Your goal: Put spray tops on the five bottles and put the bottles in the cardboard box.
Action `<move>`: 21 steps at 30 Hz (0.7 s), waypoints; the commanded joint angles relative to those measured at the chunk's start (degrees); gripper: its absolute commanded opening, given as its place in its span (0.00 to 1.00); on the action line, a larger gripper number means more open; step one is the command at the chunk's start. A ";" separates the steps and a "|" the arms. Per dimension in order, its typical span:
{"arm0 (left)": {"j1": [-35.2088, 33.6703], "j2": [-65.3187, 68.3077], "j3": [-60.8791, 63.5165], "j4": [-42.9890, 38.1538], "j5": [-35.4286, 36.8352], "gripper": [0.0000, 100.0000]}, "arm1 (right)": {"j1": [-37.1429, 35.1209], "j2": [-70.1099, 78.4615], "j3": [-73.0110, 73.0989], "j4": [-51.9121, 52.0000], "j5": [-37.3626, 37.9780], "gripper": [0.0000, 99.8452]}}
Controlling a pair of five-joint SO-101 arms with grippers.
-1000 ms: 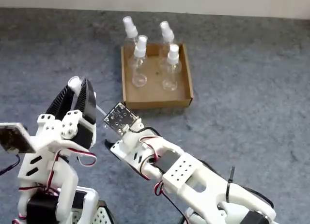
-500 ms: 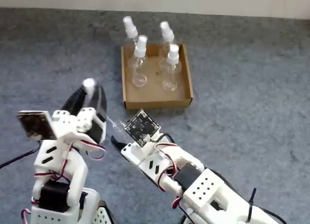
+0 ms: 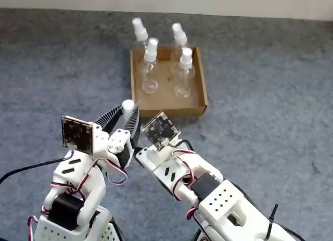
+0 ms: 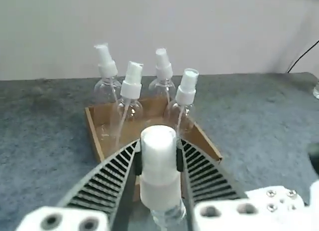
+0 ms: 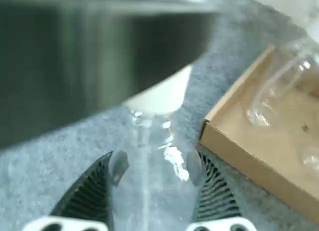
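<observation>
Four clear bottles with white spray tops stand upright at the open cardboard box, two clearly inside and two at its far edge. A fifth bottle hangs just before the box, left fingers clamping its white top, right fingers around its body.

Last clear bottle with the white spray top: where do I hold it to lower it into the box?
Probably the white spray top, on its straight narrow collar, from the side away from the brown cardboard box, as the left gripper does. That leaves the wider clear round bottle body, held by the right gripper, free to go down into the box.
</observation>
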 commanded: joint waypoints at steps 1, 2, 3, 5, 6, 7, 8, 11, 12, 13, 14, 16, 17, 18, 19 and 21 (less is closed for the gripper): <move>2.51 0.40 -1.01 0.26 -1.23 0.01 | 2.59 -1.71 -1.10 -1.63 -2.64 0.00; 3.30 0.40 0.04 0.26 -1.23 0.03 | 2.59 -1.71 -1.10 -1.63 -2.64 0.00; 3.74 0.40 1.01 0.18 -1.23 0.05 | 2.51 -1.71 -1.10 -1.54 -2.73 0.00; 3.56 0.40 1.63 -1.14 -1.23 0.10 | 2.59 -1.71 -1.10 -1.45 -2.73 0.00; 3.47 0.40 1.63 -1.58 -1.14 0.11 | 2.59 -1.71 -1.10 -1.36 -2.73 0.00; 3.47 0.40 1.63 -1.41 -1.14 0.11 | 2.59 -1.71 -1.10 -1.36 -2.73 0.00; 3.47 0.40 1.45 -1.41 -1.14 0.11 | 2.59 -1.71 -1.10 -1.36 -2.73 0.00; 3.47 -0.13 1.10 -0.79 -1.23 0.11 | 2.68 -1.71 -1.01 -1.36 -2.73 0.00; 3.21 -0.31 0.75 0.44 -1.23 0.11 | 2.68 -1.71 -1.01 -1.36 -2.73 0.00; 2.59 -0.48 -0.57 1.93 -1.23 0.11 | 2.68 -1.71 -1.10 -1.45 -2.73 0.00; 1.71 -1.01 -1.89 3.87 -1.23 0.11 | 2.68 -1.71 -1.10 -1.54 -2.73 0.00; 0.57 -2.51 -4.53 7.65 -1.23 0.12 | 2.68 -1.54 -1.10 -1.54 -2.73 0.00; 0.04 -3.65 -5.14 8.88 -1.32 0.12 | 2.68 -1.54 -1.10 -1.54 -2.73 0.00; -0.48 -4.97 -5.41 9.49 -1.32 0.12 | 2.59 -1.54 -1.10 -1.54 -2.73 0.00; -0.92 -6.37 -5.23 9.67 -1.32 0.12 | 2.59 -1.54 -1.10 -1.54 -2.73 0.00; -1.45 -8.66 -4.44 9.58 -1.32 0.13 | 2.59 -1.63 -1.10 -1.54 -2.73 0.00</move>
